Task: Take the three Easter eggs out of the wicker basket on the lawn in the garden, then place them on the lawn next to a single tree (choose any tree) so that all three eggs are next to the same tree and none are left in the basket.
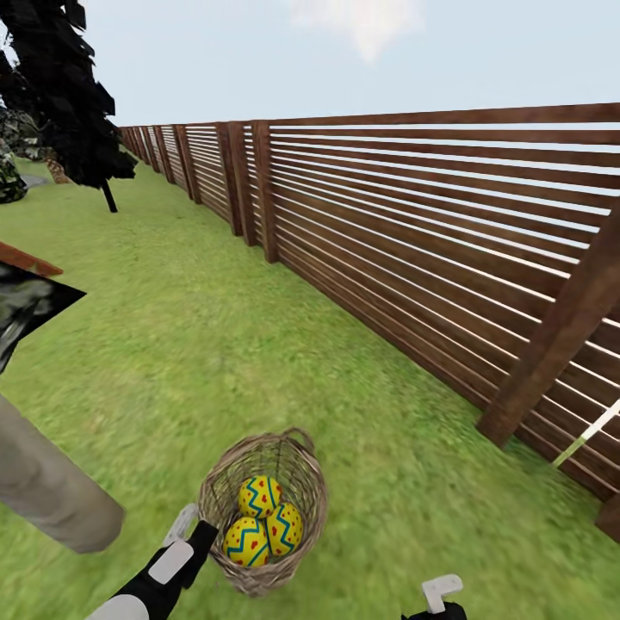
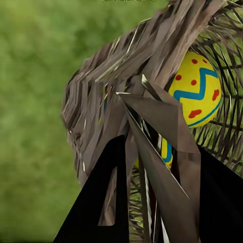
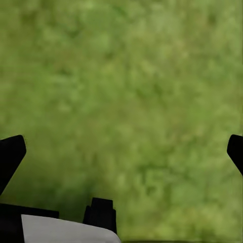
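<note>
Wicker basket (image 1: 263, 515) hangs from the left claw over the lawn (image 1: 215, 344), not far from the brown slatted fence (image 1: 430, 258). All three Easter eggs (image 1: 263, 521) lie inside it, bunched together and touching: one farther from the robot, two nearer. Left claw (image 1: 194, 530) is at the basket's near-left rim; in the left wrist view its dark fingers (image 2: 101, 202) straddle the woven wall (image 2: 126, 91), one egg (image 2: 197, 91) visible just beyond the weave. Clenched on the wall. Right claw (image 3: 121, 152) hangs over bare grass, fingers spread wide, nothing between them, off to the basket's right. Pale trunk (image 1: 47, 486) stands near the basket's left. Dark thin-trunked tree (image 1: 77, 103) far up the lawn.
</note>
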Tool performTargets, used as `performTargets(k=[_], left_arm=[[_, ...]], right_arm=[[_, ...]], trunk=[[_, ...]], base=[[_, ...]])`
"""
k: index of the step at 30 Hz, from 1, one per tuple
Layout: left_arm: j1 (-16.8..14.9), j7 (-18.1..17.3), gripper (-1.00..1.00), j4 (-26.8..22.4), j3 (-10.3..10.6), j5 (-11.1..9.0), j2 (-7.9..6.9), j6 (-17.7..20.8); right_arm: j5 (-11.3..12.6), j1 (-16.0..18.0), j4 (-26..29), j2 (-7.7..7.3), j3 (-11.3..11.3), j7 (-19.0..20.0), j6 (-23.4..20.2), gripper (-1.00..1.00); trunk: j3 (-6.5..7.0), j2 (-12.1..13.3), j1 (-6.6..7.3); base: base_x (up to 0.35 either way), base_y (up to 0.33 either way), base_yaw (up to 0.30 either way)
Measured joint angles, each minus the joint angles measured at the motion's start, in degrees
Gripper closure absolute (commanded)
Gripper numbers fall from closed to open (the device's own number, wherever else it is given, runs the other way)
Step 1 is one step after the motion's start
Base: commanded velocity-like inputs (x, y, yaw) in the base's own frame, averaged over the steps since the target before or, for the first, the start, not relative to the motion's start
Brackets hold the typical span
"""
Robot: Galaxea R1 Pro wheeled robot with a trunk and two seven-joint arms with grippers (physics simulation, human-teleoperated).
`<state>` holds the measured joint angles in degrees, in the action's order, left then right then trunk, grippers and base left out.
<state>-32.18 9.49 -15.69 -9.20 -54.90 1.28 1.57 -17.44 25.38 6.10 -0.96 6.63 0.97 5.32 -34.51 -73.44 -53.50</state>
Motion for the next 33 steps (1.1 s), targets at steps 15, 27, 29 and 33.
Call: performTargets(k=[15,27,29,33], left_arm=[[0.00,0.00,1.00,0.04,-0.03,0.00,0.03,0.00],[-0.01,-0.07,1.00,-0.03,-0.08,0.01,-0.06,0.00],[-0.01,-0.09,1.00,-0.04,-0.12,-0.06,-0.03,0.00],[-0.03,-1.29,1.00,0.09,-0.18,0.00,-0.15,0.01]], right_arm=[[-0.01,0.00,0.00,0.00,0.00,0.04,0.00,-1.00],[-0.01,0.00,-0.01,0.00,0.00,0.01,0.00,-1.00],[-0.01,0.00,0.00,0.00,0.00,0.02,0.00,-1.00],[-0.01,0.00,-0.01,0.00,0.00,0.03,0.01,-1.00]], trunk=[[0.00,0.00,0.03],[0.00,0.00,0.03],[0.00,0.00,0.03],[0.00,0.00,0.03]], base=[[-0.105,-0.025,0.296],[0.000,0.000,0.296],[0.000,0.000,0.296],[0.000,0.000,0.296]])
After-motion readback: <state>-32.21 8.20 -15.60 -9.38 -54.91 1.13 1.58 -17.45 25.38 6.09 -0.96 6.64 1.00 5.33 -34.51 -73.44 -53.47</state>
